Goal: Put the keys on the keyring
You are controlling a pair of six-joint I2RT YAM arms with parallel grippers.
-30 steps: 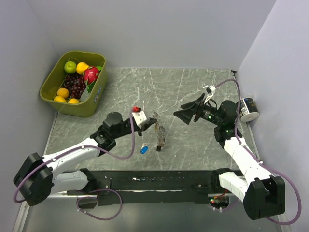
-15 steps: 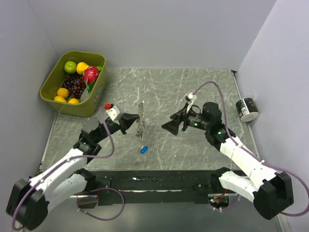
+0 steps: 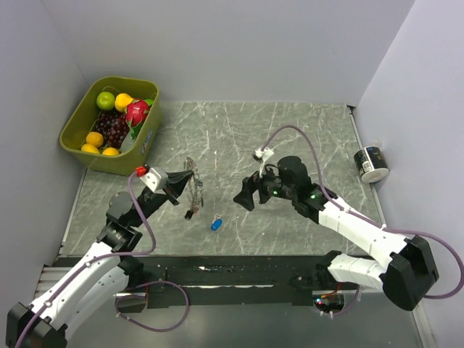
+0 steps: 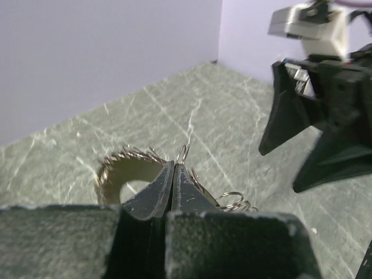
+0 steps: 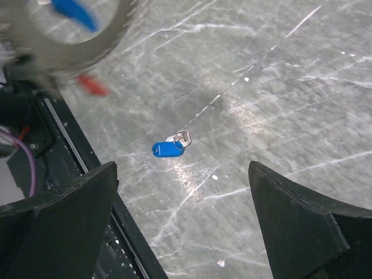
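My left gripper (image 3: 183, 186) is shut on the keyring (image 3: 195, 183), a thin silvery ring with a bumpy rim, held above the table left of centre. In the left wrist view the jaws (image 4: 174, 167) pinch the keyring's (image 4: 125, 158) wire, and small split rings (image 4: 232, 200) hang off it. A dark tag (image 3: 188, 214) dangles below the ring. One blue-headed key (image 3: 215, 224) lies alone on the table. My right gripper (image 3: 245, 192) stands open above and to the right of it; in the right wrist view the blue key (image 5: 167, 149) lies just beyond the open gripper (image 5: 183, 168).
A green bin (image 3: 81, 141) of fruit stands at the back left. A small white and black can (image 3: 371, 164) lies by the right wall. The black rail (image 3: 232, 272) runs along the near table edge. The held keyring (image 5: 87, 40) shows blurred at the right wrist view's top left.
My left arm has drawn back to the left with the keyring. My right gripper, still open, has swung left and come nearer the blue key.
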